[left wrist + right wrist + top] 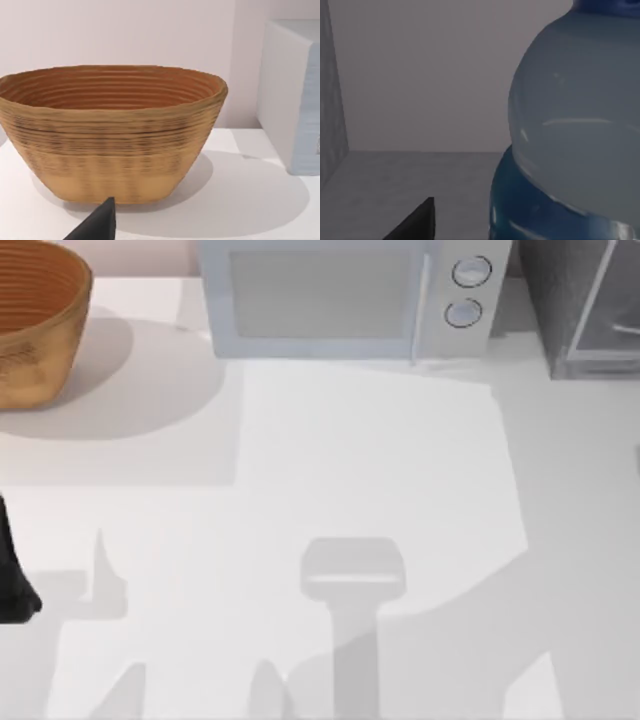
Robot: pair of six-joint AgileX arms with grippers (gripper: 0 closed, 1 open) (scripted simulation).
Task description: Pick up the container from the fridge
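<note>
1. Our right gripper (415,222) is inside the fridge (585,310), at the top view's upper right, close beside the container (575,130), presumably lining up a grasp.
2. One dark fingertip shows there; we cannot tell whether the pincer is released or clenched.
3. Our left arm (12,580) sits parked at the left edge, facing the basket (110,130); its pincer's state is equally unclear.
4. The container's cap is cut off.

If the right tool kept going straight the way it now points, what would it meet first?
Most likely the container: in the right wrist view it looms close ahead, slightly off to one side, inside the fridge. A dead-straight path might instead pass beside it to the back wall; depth is unclear.
</note>
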